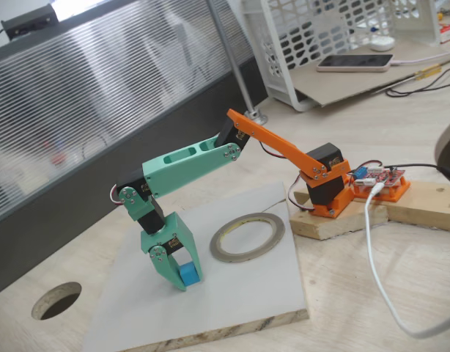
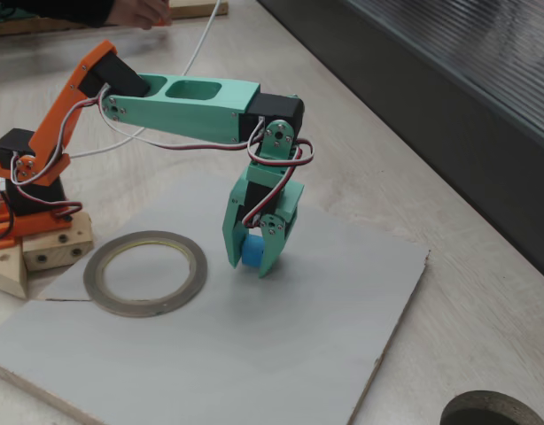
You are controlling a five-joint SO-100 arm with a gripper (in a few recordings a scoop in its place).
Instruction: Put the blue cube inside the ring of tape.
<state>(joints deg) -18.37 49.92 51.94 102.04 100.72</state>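
The blue cube [image 1: 189, 275] [image 2: 251, 251] sits between the mint-green fingers of my gripper [image 1: 182, 279] [image 2: 252, 258], which is still partly open around it. The gripper points down, its tips at or just above the grey board [image 1: 269, 293] [image 2: 254, 354]; whether the cube touches the board cannot be told. The ring of tape [image 1: 219, 248] [image 2: 143, 309] lies flat on the same board, to the right of the gripper in one fixed view and to its left in the other. A short gap of bare board separates them, and the ring's opening holds nothing.
The arm's orange base stands on a wooden block [image 1: 335, 220] [image 2: 50, 248] beside the board. A round dark hole [image 1: 56, 301] [image 2: 493, 412] is cut in the table. A white cable [image 1: 371, 249] runs past the base. A white basket [image 1: 320, 44] and a phone [image 1: 353, 62] are at the back.
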